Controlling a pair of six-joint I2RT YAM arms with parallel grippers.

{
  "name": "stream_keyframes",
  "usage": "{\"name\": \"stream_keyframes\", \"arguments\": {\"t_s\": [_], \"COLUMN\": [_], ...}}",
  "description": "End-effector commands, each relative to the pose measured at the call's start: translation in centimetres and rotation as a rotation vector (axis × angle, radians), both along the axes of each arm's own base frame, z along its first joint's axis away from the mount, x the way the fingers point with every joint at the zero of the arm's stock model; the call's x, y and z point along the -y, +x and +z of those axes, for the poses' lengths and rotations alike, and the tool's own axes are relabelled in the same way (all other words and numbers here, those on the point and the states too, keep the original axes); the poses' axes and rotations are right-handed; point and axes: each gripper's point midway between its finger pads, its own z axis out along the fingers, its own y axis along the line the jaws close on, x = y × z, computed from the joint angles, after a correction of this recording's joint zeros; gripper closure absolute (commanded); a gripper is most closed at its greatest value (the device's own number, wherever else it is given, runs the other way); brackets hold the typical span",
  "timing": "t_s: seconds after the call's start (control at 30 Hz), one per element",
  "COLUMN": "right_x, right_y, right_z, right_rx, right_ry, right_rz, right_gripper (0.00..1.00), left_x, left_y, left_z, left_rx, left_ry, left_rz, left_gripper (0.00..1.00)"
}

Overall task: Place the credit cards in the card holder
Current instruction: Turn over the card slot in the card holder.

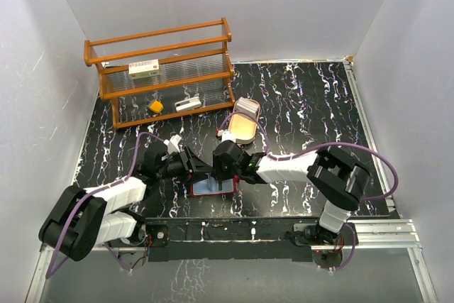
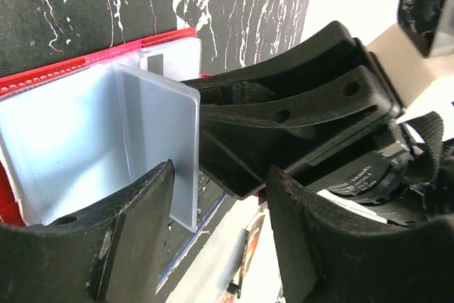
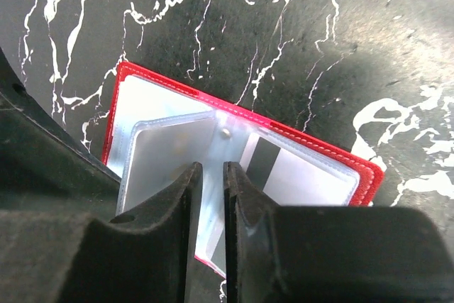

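card holder [image 1: 213, 187] near edge, centre | tray [image 1: 242, 129] behind it | rack [image 1: 167, 69] back-left

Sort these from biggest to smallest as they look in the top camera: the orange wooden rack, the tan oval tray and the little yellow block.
1. orange wooden rack, clearly biggest
2. tan oval tray
3. little yellow block

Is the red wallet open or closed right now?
Open. The card holder lies spread on the table, pale inner pockets showing, one clear sleeve standing up, a striped card tucked inside.
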Motion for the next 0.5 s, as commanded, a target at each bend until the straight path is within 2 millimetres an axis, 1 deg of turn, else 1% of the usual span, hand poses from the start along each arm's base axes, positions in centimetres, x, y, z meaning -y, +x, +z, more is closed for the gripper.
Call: {"name": "stream_keyframes", "arguments": {"t_s": [0.0, 0.1, 0.3, 0.37, 0.47], "right_x": [0.8, 1.2, 1.8, 2.5, 4.3], "right_y": [1.2, 1.2, 1.3, 1.7, 3.0], "right_z": [2.1, 2.3, 2.1, 2.4, 3.1], "right_rx": [0.085, 0.096, 0.098, 0.111, 0.153], "right_ry": [0.007, 0.006, -0.008, -0.031, -0.072], "right_rz": [-0.032, -0.039, -0.048, -0.07, -0.129], "right_gripper": [0.81, 0.79, 0.79, 0.79, 0.77], "left_x": [0.6, 0.8, 1.6, 1.9, 2.2], "left_y": [0.6, 0.7, 0.8, 0.8, 0.7], "left_z": [0.7, 0.7, 1.0, 1.3, 1.5], "left_rx": [0.035, 0.039, 0.047, 0.05, 0.058], "left_ry": [0.004, 0.015, 0.014, 0.012, 0.013], "left_rz": [-0.006, -0.011, -0.028, -0.033, -0.04], "left_gripper": [0.47, 0.46, 0.46, 0.46, 0.46]}}
